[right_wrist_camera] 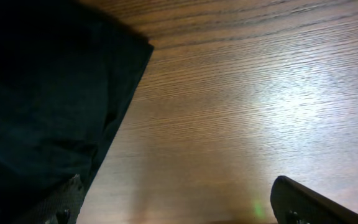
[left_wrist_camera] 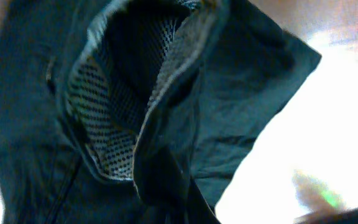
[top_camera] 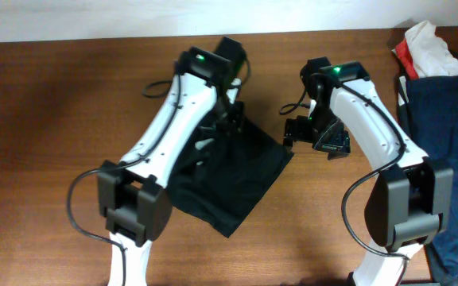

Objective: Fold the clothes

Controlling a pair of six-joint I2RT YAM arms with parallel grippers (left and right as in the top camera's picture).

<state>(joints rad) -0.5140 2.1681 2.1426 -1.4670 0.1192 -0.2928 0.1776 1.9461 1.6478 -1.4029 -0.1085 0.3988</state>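
Observation:
A dark garment [top_camera: 233,179] with a pale mesh lining lies crumpled on the wooden table [top_camera: 46,119]. My left gripper [top_camera: 223,119] is over its far edge. In the left wrist view the garment [left_wrist_camera: 241,93] fills the frame, its mesh lining [left_wrist_camera: 104,124] turned open, and a fold of fabric runs up into my left gripper [left_wrist_camera: 166,202], which looks shut on it. My right gripper [top_camera: 312,137] is just right of the garment's right corner. In the right wrist view it [right_wrist_camera: 179,208] is wide open and empty over bare wood, with the garment [right_wrist_camera: 42,93] at the left.
A pile of blue cloth [top_camera: 452,127] lies at the table's right edge, with a red and white cloth [top_camera: 428,48] behind it. Bare wood lies left of and in front of the garment.

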